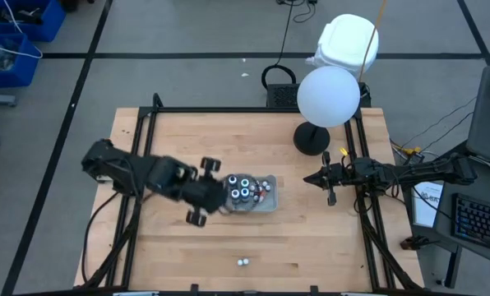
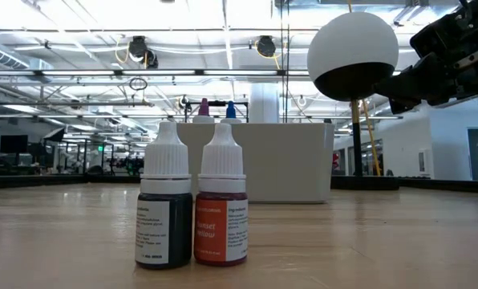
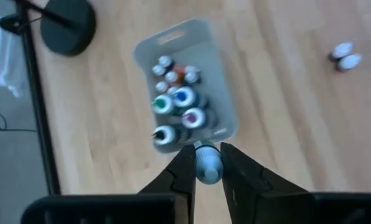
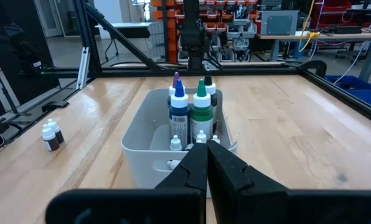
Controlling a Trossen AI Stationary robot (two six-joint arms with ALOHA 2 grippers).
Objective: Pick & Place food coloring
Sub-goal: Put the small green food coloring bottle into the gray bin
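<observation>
A grey tray [image 1: 268, 203] in the middle of the table holds several food coloring bottles [image 3: 176, 102], standing with their caps up. My left gripper [image 3: 206, 163] hangs above the tray's end nearest the left arm [image 1: 223, 196], shut on one small bottle with a pale bluish cap [image 3: 208, 167]. Two more small bottles [image 1: 242, 262] stand on their bases near the table's front edge, a dark one [image 2: 165, 209] and an orange-red one [image 2: 221, 209]. My right gripper [image 4: 205, 155] waits shut to the right of the tray [image 1: 312, 178]. My left gripper pinches the small bottle between its two fingers, one on each side of the pale cap [image 3: 208, 174]. The fingers slant down from the table's left side. The bottle is lifted clear, cap up, above the tray's end.
A black lamp base [image 1: 312, 138] with a white globe [image 1: 328, 96] stands behind the tray to the right. A black frame [image 1: 150, 123] edges the wooden table. Bare wood lies in front of the tray and to its left.
</observation>
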